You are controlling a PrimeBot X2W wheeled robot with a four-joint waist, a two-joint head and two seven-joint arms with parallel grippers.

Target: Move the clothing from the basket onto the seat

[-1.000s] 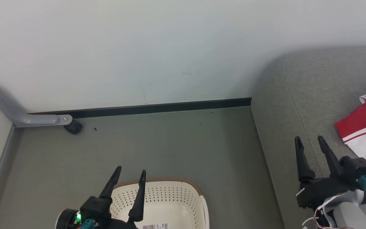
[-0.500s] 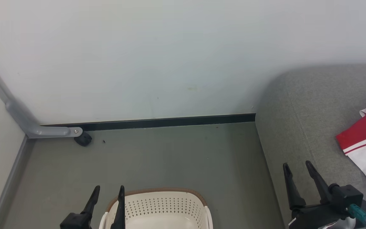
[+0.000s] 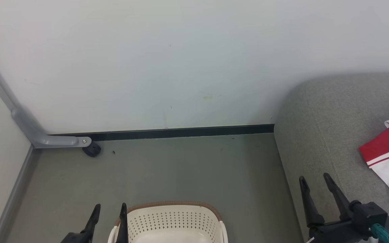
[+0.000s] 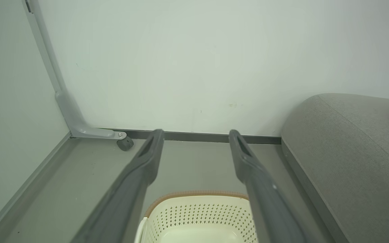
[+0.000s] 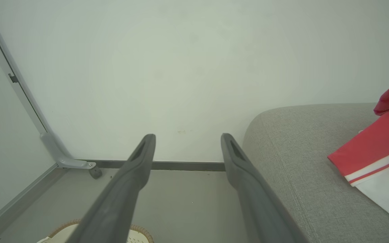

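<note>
Clothing (image 3: 388,158): lies on the seat (image 3: 322,135), at its right side. Red panel above, white panel below, with a thin white-and-red stripe slanting up to the right between them. One red corner points left, toward the floor side. The rest is cut off at the picture's edge, so I can't tell its long axis.

Seat: grey woven fabric, rounded corner, one stitched seam running front to back.

Basket (image 3: 174,219): on the floor (image 3: 187,168) left of the seat, apart from it, long axis left to right. Cream plastic with perforated wall and brown woven-look rim. Its near half is cut off.

Left gripper (image 3: 110,205): above the basket's left end, fingers spread wide, holding nothing.

Right gripper (image 3: 314,177): over the seat's left edge, fingers likewise wide apart and empty.

Pale wall behind with a dark baseboard. Grey metal bracket (image 3: 46,140) in the left corner, small black wheel (image 3: 91,149) at its foot.
</note>
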